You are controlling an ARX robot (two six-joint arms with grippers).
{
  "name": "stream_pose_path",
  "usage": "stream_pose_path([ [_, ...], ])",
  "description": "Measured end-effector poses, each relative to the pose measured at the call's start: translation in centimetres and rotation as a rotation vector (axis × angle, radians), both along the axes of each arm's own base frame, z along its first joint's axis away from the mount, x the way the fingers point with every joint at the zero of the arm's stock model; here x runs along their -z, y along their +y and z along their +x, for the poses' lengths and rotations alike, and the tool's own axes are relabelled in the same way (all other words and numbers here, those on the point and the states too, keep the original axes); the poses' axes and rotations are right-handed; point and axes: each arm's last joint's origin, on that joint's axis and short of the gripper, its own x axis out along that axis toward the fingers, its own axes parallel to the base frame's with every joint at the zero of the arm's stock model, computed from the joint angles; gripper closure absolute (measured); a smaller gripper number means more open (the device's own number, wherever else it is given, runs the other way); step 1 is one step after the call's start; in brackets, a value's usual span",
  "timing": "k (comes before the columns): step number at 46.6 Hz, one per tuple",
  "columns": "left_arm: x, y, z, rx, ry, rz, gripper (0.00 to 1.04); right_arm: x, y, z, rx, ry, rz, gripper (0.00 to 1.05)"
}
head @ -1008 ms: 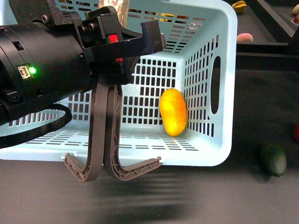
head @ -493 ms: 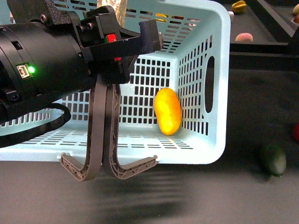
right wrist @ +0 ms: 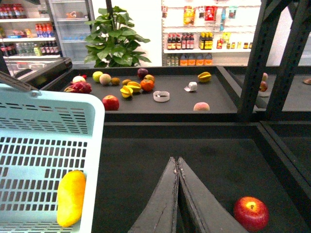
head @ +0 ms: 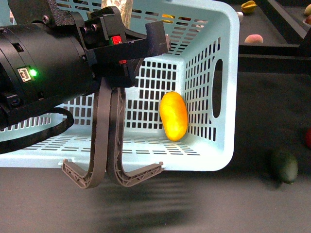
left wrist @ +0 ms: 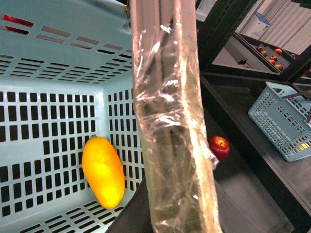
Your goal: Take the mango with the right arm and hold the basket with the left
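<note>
Front view first: where is my left arm?

— Your left gripper [head: 136, 43], black with a red mark, sits at the near upper edge of the light turquoise basket [head: 232, 121]. The gripper's two brown-grey fingers [head: 104, 145] hang down below it. I cannot tell whether its jaws are clamped on the basket or only set around it.

— And the mango?

— The mango [head: 174, 115] is inside the basket, lying on its side against the slotted end wall, beside the oval hand hole.

— My right arm?

— In the right wrist view your right gripper [right wrist: 176, 161] has its fingertips pressed together and carries nothing. It is outside the basket, over the dark table, with a red apple [right wrist: 250, 213] nearby.

— So which step am I on?

— Judging from this, the basket hold is the step in hand and the pick has not begun. Next you would need to spread the right fingers, bring them over the rim, and close them across the mango's narrow width. Its glossy skin may slip. Ignore the dark green fruit [head: 285, 165] on the table outside the basket.
</note>
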Motion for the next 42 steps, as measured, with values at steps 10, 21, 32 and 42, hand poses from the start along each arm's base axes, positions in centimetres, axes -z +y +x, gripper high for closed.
stream_pose_path([
  [10, 0.0, 0.0, 0.0, -0.002, 0.0, 0.001, 0.95, 0.6, -1.1, -0.4, 0.014, -0.01, 0.0, 1.03],
  [21, 0.0, 0.0, 0.0, -0.002, 0.0, 0.0, 0.95, 1.1, -1.1, -0.7, 0.01, -0.009, 0.0, 1.03],
  [32, 0.0, 0.0, 0.0, -0.003, 0.0, 0.0, 0.95, 1.3, -1.1, -1.9, 0.009, -0.008, 0.0, 1.03],
  [42, 0.0, 0.0, 0.0, 0.0, 0.0, 0.0, 0.95, 1.4, -1.1, -1.9, 0.009, -0.004, 0.0, 1.03],
])
